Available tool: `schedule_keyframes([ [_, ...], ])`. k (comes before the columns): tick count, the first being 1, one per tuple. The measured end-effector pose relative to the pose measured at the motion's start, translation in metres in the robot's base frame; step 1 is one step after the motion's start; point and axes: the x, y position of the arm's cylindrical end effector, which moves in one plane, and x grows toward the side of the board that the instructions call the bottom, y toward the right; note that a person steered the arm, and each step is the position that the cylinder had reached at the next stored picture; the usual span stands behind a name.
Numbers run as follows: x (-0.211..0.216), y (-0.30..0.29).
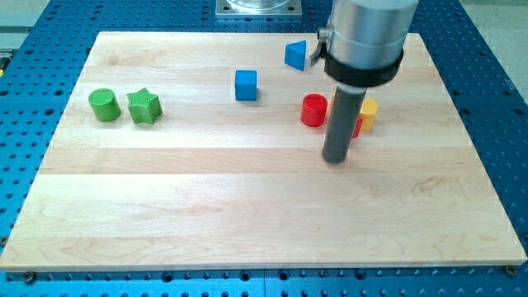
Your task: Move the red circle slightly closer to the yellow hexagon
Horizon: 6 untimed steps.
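Observation:
The red circle [313,110] stands on the wooden board right of centre, toward the view's top. The yellow hexagon [369,113] is to its right, partly hidden behind the rod. A second red block [357,126] peeks out beside the rod, just left of and below the yellow hexagon; its shape is hidden. My tip [336,158] rests on the board just below and to the right of the red circle, in front of both it and the yellow hexagon, touching neither that I can see.
A blue cube [246,85] sits left of the red circle. A blue triangular block [296,54] is near the view's top. A green circle [105,106] and a green star [143,106] stand at the view's left. The board [247,214] ends on a blue perforated table.

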Motion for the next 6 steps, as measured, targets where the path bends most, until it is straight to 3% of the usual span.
schedule_keyframes([
  [2, -0.070, -0.133],
  [4, -0.072, -0.059],
  [5, -0.071, -0.048],
  [6, -0.052, -0.116],
])
